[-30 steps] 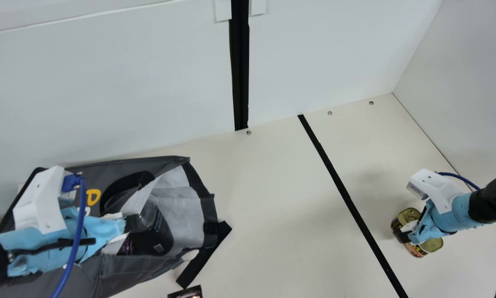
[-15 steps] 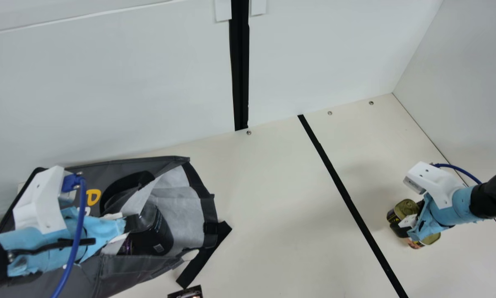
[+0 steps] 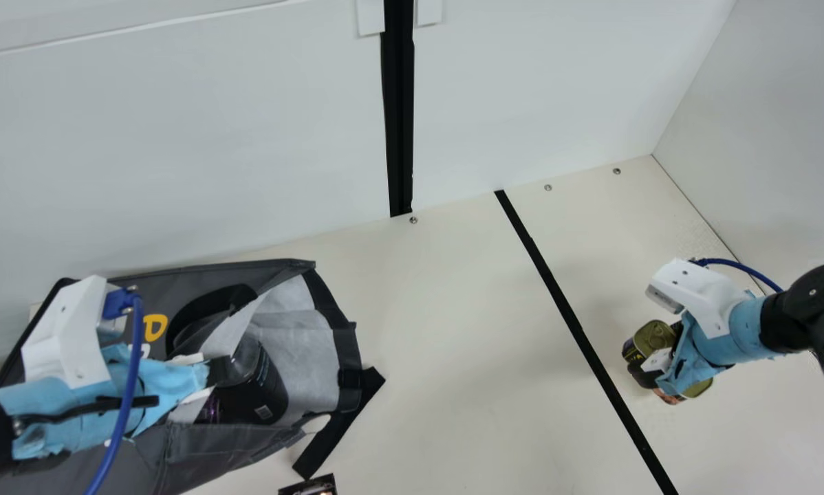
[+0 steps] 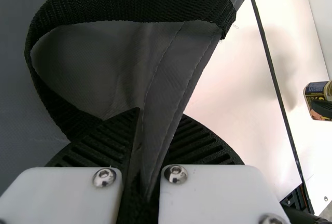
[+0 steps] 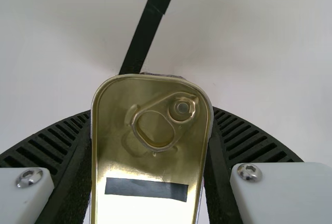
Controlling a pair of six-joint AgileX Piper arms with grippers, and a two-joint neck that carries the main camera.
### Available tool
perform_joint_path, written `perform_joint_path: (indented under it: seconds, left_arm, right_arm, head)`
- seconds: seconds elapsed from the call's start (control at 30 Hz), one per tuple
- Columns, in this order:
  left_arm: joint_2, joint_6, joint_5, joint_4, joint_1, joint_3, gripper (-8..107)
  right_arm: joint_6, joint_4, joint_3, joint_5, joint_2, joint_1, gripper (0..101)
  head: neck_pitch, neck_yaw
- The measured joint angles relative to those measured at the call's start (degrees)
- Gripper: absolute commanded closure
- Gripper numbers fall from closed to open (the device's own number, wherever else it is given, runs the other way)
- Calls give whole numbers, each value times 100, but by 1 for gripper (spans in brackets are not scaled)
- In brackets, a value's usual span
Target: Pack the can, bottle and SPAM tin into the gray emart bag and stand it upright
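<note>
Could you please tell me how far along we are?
A black container already lies inside the bag; whether can and bottle are both in, I can't tell. The right gripper holds the tin, the left gripper the bag's edge. Left to do: bag the tin, then stand the side-lying bag upright.

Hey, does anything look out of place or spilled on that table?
The gray bag lies on its side, mouth gaping, with a black strap jutting askew past its rim; it should stand upright. I see no spill.
</note>
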Motion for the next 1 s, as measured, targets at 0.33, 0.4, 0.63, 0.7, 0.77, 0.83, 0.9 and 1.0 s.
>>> perform_joint_path:
  seconds: [0.33,0.4,0.63,0.7,0.77,0.83,0.9,1.0]
  left_arm:
    - [0,0,0,0,0,0,107]
    - [0,0,0,0,0,0,107]
    - [0,0,0,0,0,0,107]
    - [0,0,0,0,0,0,107]
    - [0,0,0,0,0,0,107]
    - [0,0,0,0,0,0,107]
    - [0,0,0,0,0,0,107]
    - [0,0,0,0,0,0,107]
  right_arm:
    - [657,-168,162,-180,-274,804,101]
    - [786,-197,205,-234,-312,976,101]
    - [1264,-302,328,-443,-392,1647,101]
    - [1365,-338,348,-459,-398,1823,101]
    - [1468,-368,348,-456,-403,2007,101]
    - [1549,-373,332,-458,-395,2163,101]
    - [1588,-373,295,-458,-375,2322,101]
    - [1602,-366,208,-435,-337,2521,101]
  head:
    - [0,9]
    - [0,9]
    - [0,9]
    - [0,9]
    - [0,0]
    - [0,9]
    - [0,9]
    - [0,0]
